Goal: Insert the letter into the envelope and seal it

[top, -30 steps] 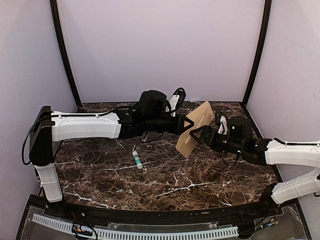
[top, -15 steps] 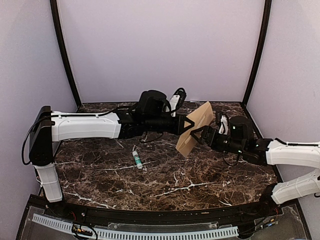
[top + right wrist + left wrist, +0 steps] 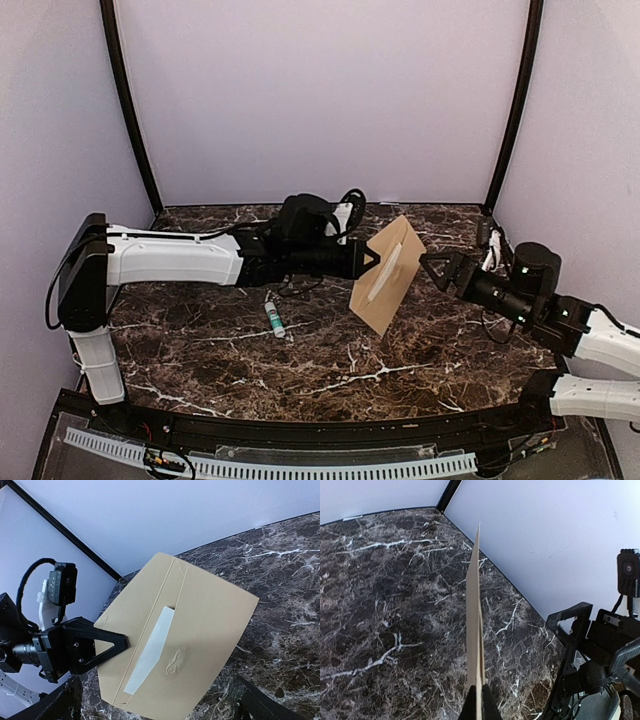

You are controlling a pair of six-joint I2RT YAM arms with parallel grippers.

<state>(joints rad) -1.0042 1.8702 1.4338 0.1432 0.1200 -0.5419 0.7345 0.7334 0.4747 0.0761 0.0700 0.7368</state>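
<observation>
I am looking at a dark marble table that fills the floor of the booth. My left arm reaches across it from the left side toward the middle, and my right arm comes in from the right.

Between them the brown envelope hangs in the air above the table, right of centre and tilted, with one corner pointing down. The left gripper has its fingers pressed together on the envelope's left edge, pinching it. In the left wrist view the paper runs edge-on straight out from them. The right gripper sits just to the right of the envelope, not touching it, with its fingers spread wide.

A small white tube lies on the table left of centre, near the left arm.

A pale strip crosses the envelope's face. I cannot tell from here what it is.
</observation>
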